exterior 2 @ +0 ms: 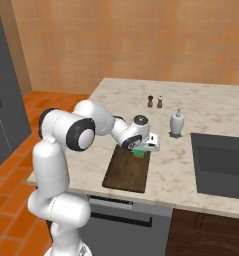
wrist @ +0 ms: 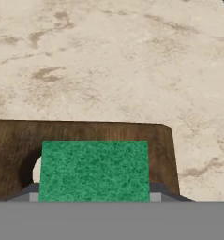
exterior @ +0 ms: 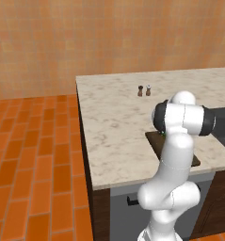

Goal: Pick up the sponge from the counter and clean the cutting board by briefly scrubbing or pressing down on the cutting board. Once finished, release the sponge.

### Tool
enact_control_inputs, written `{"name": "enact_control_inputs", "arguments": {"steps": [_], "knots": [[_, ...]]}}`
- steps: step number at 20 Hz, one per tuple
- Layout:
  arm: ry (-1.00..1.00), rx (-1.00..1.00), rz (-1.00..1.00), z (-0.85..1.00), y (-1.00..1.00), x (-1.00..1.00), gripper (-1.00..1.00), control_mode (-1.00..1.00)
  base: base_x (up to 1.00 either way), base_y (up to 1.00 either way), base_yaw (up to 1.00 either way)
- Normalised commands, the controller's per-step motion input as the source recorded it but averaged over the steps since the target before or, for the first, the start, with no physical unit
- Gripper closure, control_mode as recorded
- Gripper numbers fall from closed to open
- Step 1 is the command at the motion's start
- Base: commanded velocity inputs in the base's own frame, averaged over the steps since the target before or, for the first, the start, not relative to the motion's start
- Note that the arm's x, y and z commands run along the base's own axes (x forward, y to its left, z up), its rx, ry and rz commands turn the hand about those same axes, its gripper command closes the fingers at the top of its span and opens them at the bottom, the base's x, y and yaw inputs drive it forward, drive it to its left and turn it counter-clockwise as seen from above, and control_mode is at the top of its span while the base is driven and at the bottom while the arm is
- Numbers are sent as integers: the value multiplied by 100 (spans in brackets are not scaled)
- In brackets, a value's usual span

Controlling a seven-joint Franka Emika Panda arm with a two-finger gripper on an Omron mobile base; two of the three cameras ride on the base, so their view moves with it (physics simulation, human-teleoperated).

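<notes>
- Gripper (exterior 2: 140, 148): I read it as clenched on the sponge (wrist: 94, 170), whose green face sits between the finger tips in the hand view. In the right base view a sliver of green shows directly beneath the hand, over the far end of the cutting board (exterior 2: 127, 171).
- Key relation: the sponge lies straight under the gripper, at or just above the board's far end; I cannot tell from these views whether its underside is touching the wood. The next move, as I judge it, is a press straight down, or a short rub along the board.
- Board's long axis: it runs from the near desk edge away toward the far side, so a scrub stroke would pull back toward the base. In the hand view a rounded far corner of the board and a pale cut-out beside the sponge are visible.
- Desk (exterior 2: 211, 107): the marbled slab carries everything; the board lies near its front edge.
- Sink (exterior 2: 222, 163): dark recess beside the board, well apart from the sponge.
- Farther back: a white dispenser bottle (exterior 2: 177, 123), then the two small shakers (exterior 2: 155, 101), standing just beside each other.
- Count: one arm, one gripper, one sponge, one cutting board, one sink, one bottle, two shakers.
</notes>
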Motion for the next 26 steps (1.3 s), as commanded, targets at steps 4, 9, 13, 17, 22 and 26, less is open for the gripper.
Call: {"name": "enact_control_inputs", "arguments": {"steps": [4, 9, 13, 17, 22, 26], "knots": [[-10, 0, 0, -2, -3, 0, 100, -100, 0, 0, 0], [-2, 0, 0, 0, -24, -1, 100, -100, 0, 0, 0], [1, 0, 0, 0, -27, -3, 100, -100, 0, 0, 0], [0, 0, 0, 0, -20, -26, 100, -100, 0, 0, 0], [0, 0, -1, -3, -11, -39, 100, -100, 0, 0, 0], [0, 0, -3, -8, -6, -46, 100, -100, 0, 0, 0]]}}
